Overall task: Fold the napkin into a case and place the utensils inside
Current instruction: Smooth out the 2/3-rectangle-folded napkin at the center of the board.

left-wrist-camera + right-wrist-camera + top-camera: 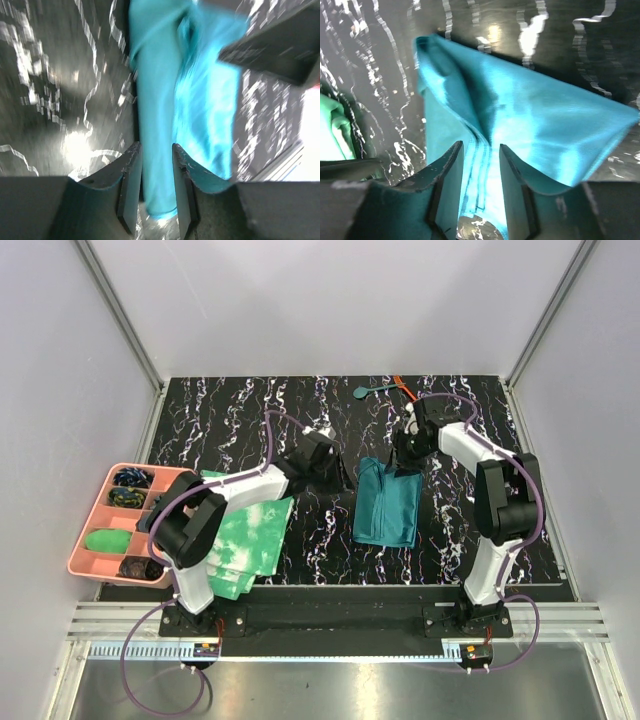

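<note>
**Meeting the folded napkin at its far end**

The napkin (387,505) was found folded into a tall rectangle right of the middle of the table (230,430), flanked at its far end by both grippers. The right gripper (480,147) was seen with jaws slightly spread, cloth layers showing in the gap. The left gripper (156,150) was shown with jaws narrowly parted and empty. The spoon (366,392) and orange stick (404,387) were seen at the far edge, well apart from the napkin.
</note>
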You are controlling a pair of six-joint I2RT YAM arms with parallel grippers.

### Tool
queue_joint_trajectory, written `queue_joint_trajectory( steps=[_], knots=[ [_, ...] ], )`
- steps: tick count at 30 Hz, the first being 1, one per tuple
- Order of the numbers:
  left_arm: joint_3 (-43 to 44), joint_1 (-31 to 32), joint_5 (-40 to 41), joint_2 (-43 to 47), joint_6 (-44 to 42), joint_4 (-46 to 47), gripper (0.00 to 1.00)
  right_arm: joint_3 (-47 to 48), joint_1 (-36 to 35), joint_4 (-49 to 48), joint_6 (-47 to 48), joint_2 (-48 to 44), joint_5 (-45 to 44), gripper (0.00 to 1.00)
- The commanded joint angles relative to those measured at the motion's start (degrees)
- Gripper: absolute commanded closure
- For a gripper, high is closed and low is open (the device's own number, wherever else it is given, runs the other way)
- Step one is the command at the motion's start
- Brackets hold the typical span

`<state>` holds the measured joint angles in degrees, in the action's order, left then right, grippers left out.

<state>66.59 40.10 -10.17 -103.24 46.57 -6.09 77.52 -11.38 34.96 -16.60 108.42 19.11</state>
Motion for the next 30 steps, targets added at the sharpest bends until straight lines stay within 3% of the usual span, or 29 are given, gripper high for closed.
queue_joint_trajectory(
  steps=[1,8,20,30],
  knots=[
    [-1.8,0.5,-3.4,1.5,0.1,4.1,0.69,2.6,-3.2,0.0,0.6,-0.1,-0.5,0.55],
    [-2.1,0.4,-3.8,1.0,-0.1,4.2,0.71,6.6,-3.7,0.2,0.9,3.7,-3.0,0.57],
    [0.4,0.4,-4.0,-0.6,-0.9,3.1,0.73,13.1,-3.6,1.0,1.6,9.8,-4.0,0.70],
    [7.3,-1.5,-3.4,-5.3,-1.4,1.8,0.72,14.5,-1.5,1.4,3.3,12.1,-6.1,0.78]
  ],
)
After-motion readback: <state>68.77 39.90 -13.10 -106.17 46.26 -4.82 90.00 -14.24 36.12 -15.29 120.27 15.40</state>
